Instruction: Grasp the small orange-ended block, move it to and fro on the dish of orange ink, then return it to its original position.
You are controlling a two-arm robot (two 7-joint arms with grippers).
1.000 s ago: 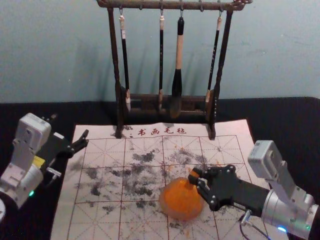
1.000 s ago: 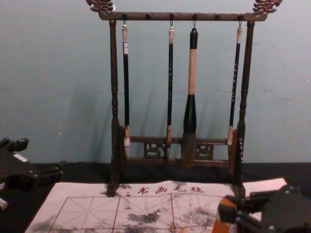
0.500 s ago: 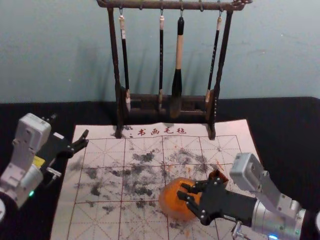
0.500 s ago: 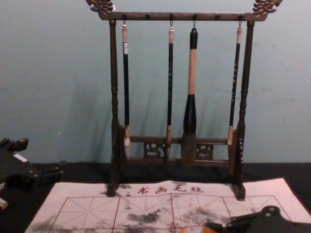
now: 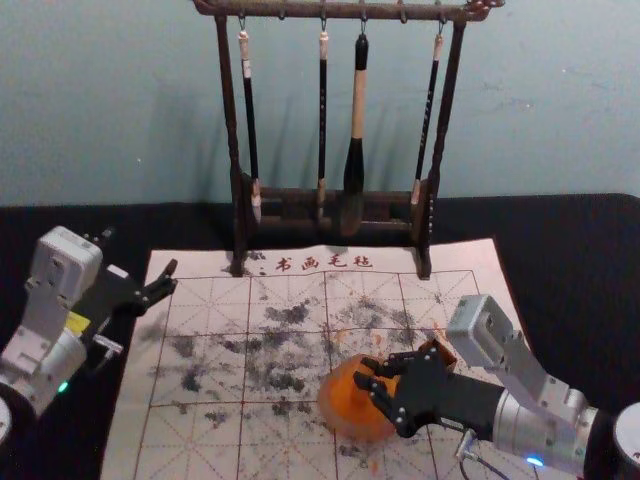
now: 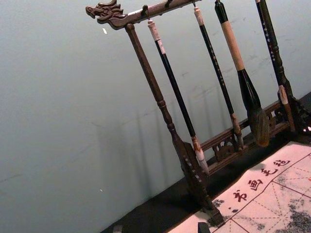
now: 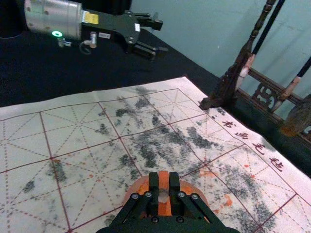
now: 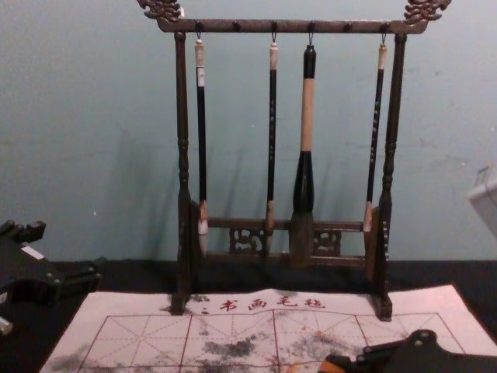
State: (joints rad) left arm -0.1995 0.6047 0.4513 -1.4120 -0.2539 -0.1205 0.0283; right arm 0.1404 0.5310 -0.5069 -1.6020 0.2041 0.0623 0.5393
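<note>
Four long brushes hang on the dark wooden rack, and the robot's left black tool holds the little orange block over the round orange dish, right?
Almost: the right black tool holds the little orange block over the round orange dish, not the left, as the right wrist view shows. Four long brushes do hang on the dark wooden rack.

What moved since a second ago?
The right gripper came down and a bit left, by the orange ink dish, still holding the block. The left gripper, the dish, the hanging brushes and the mat stayed put.
</note>
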